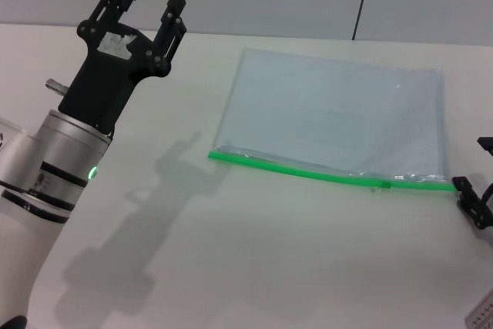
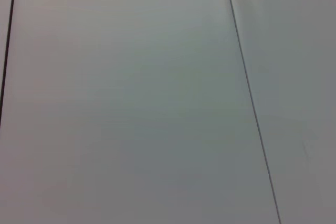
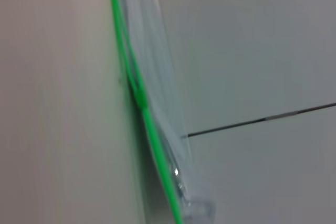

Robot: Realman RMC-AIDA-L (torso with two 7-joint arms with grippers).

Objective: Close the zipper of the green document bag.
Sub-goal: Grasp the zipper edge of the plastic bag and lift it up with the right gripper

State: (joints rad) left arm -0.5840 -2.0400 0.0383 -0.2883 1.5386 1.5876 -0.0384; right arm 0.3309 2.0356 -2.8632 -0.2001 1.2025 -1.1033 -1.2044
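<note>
Two hands frame the scene. Left hand (image 1: 154, 1), fingers spread and empty, hovers well left of the green document bag (image 1: 339, 117). Right hand (image 1: 474, 190) sits just beside the zipper (image 1: 308, 172) end; its fingers are wide open. On the white surface (image 1: 254, 267), the flat, translucent pouch's slider (image 1: 387, 184) sits partway along, so closing looks unfinished.

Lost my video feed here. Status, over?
Left gripper open, raised left of the bag. Right gripper at the zipper's right end, wide open. Slider near that end. Nothing in the way.
</note>
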